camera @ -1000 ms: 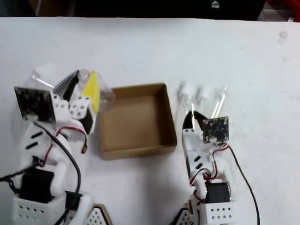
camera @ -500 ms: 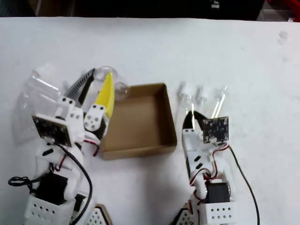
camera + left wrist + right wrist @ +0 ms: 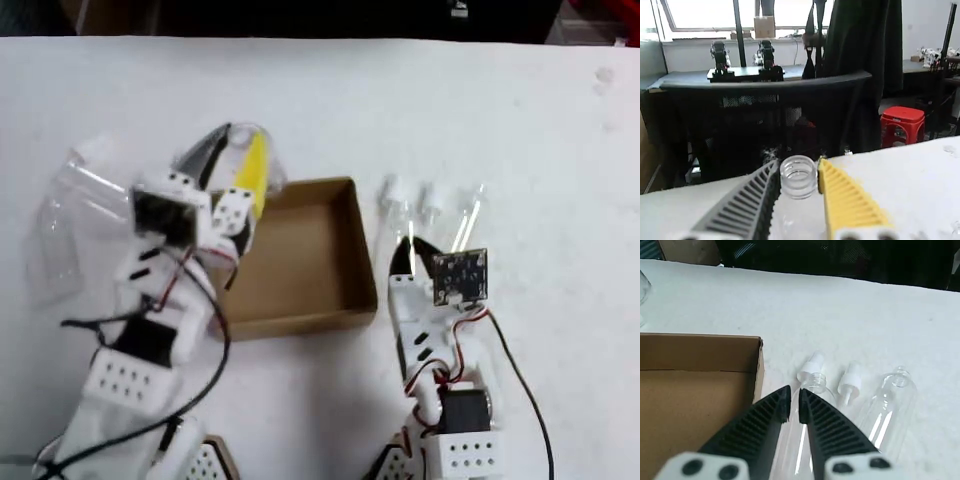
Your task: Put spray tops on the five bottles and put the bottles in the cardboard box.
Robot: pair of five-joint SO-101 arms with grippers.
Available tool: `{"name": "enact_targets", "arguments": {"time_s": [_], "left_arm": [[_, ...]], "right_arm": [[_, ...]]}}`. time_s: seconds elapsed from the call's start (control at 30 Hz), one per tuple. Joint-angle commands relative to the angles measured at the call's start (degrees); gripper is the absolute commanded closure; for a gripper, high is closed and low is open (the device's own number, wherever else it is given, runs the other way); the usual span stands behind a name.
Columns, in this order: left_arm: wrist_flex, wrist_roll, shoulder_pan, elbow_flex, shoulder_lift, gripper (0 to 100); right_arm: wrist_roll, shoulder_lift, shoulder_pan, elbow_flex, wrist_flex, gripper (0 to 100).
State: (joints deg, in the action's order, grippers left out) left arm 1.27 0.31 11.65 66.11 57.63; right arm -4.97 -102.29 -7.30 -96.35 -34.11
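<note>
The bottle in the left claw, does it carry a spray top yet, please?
No, the bottle in the left claw shows an open neck.

Box mouth partly blocked
Left gripper (image 3: 238, 145) with its clear plastic bottle (image 3: 799, 176) overhangs the left wall of the open brown cardboard box (image 3: 362, 250); loose clear bottles (image 3: 890, 405) and white spray tops (image 3: 851, 377) crowd its right side.

1. High cam's looking down over the whole table (image 3: 300, 100).
2. Left wrist cam's sitting right behind the left gripper (image 3: 797, 170), facing out into the room.
3. Right wrist cam's tilting down close, sharing the cardboard box (image 3: 690, 400) with the high cam.
</note>
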Motion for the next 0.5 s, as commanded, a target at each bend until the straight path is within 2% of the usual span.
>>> {"name": "enact_targets", "arguments": {"time_s": [0.0, 0.17, 0.47], "left_arm": [[-4.0, -0.5, -2.1, -0.4, -4.0, 92], [-4.0, -0.5, -4.5, 1.2, -6.4, 92], [-5.8, -0.5, -4.7, 2.1, -14.8, 92]], "right_arm": [[0.4, 0.0, -0.2, -0.5, -0.1, 98.0], [0.4, 0.0, -0.2, -0.5, -0.1, 98.0], [0.4, 0.0, -0.2, -0.5, -0.1, 98.0]]}}
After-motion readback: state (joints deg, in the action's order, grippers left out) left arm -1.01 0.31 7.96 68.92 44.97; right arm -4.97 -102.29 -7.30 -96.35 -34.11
